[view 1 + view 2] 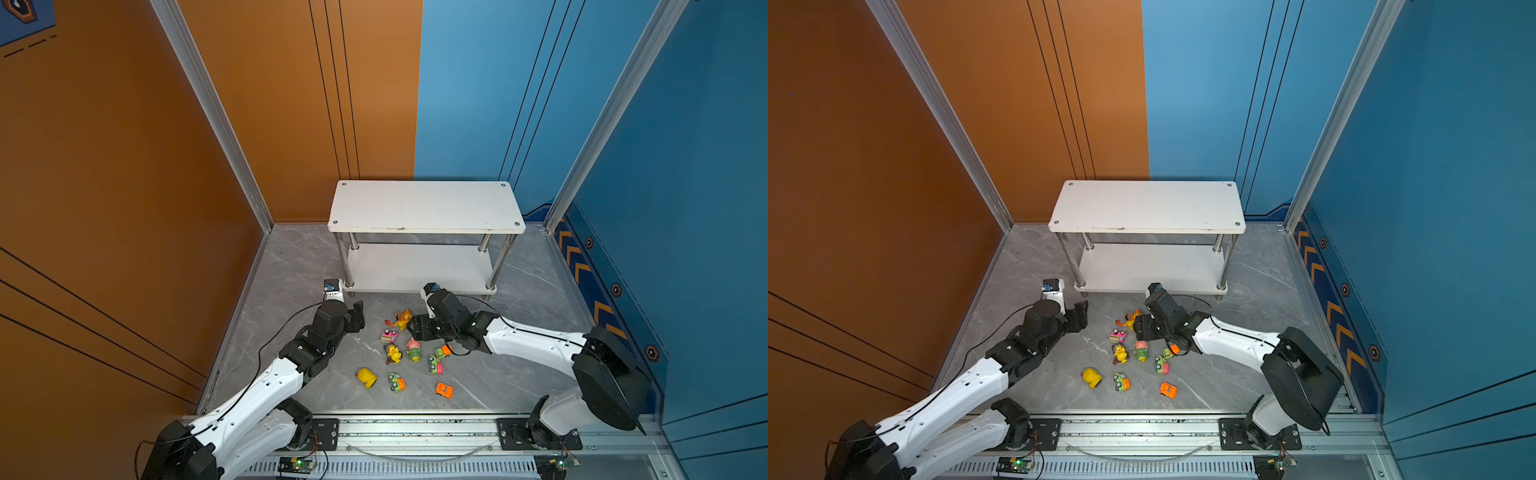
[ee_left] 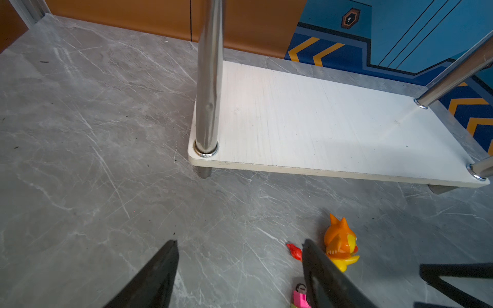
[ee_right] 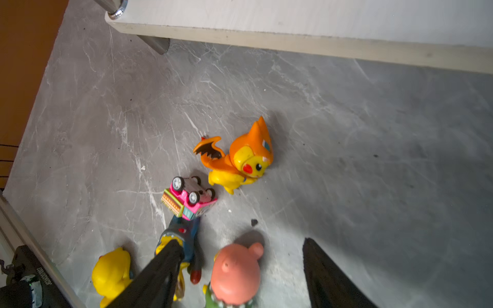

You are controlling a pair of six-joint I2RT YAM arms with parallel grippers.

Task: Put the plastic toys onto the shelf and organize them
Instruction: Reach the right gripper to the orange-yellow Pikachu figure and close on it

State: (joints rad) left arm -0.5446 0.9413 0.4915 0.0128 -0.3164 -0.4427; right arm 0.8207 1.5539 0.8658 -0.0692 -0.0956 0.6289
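Right wrist view, pink car (image 3: 190,197) wheels-up, top views unclear

Small bright toys (image 1: 393,353) lie scattered before the white two-tier shelf (image 1: 424,205).

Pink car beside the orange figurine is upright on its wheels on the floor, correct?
Not upright: the pink car lies overturned, wheels facing up, on the floor beside the orange figurine. The right wrist view shows it.

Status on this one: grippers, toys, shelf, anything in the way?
Left gripper open, empty. Right gripper open over toys. Nine toys on table, shelf bare. Nothing blocking.
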